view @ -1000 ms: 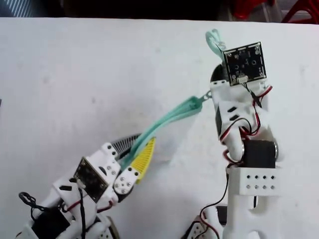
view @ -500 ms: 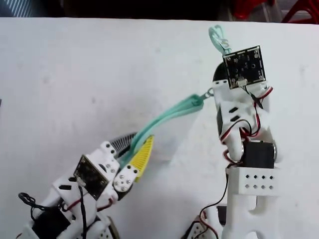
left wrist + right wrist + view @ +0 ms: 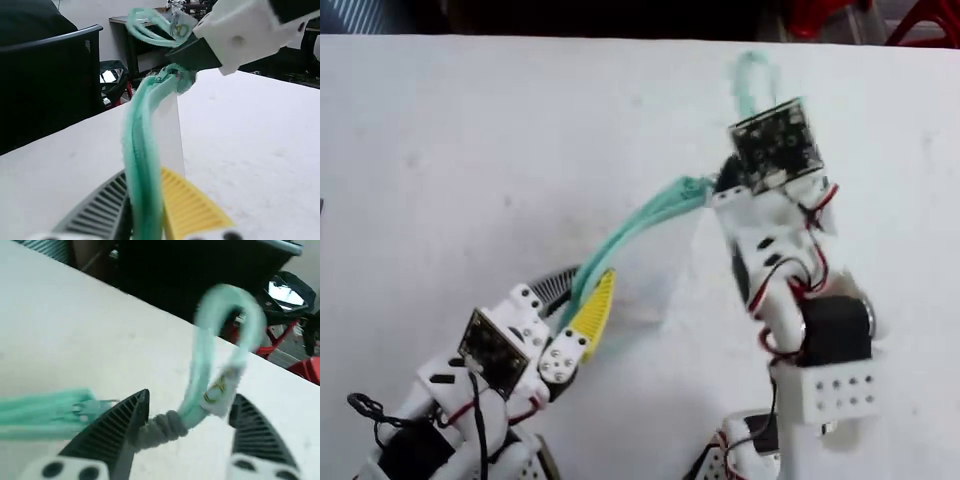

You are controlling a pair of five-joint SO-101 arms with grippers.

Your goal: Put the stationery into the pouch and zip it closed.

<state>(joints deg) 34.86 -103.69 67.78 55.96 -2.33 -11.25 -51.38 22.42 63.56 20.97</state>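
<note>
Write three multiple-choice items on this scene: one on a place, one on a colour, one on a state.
1. Where is the loop?
A. Between the right gripper's fingers.
B. In a box.
C. On the floor.

2. What colour is the pouch's zip?
A. Red.
B. Teal.
C. Black.

3. How is the left gripper?
A. Open.
B. Shut on a pen.
C. Shut on the pouch.

Key:
1 A, the right wrist view shows the loop between the parted fingers.
2 B, the zip is teal in every view.
3 C, its grey and yellow fingers clamp the zip end.
</note>
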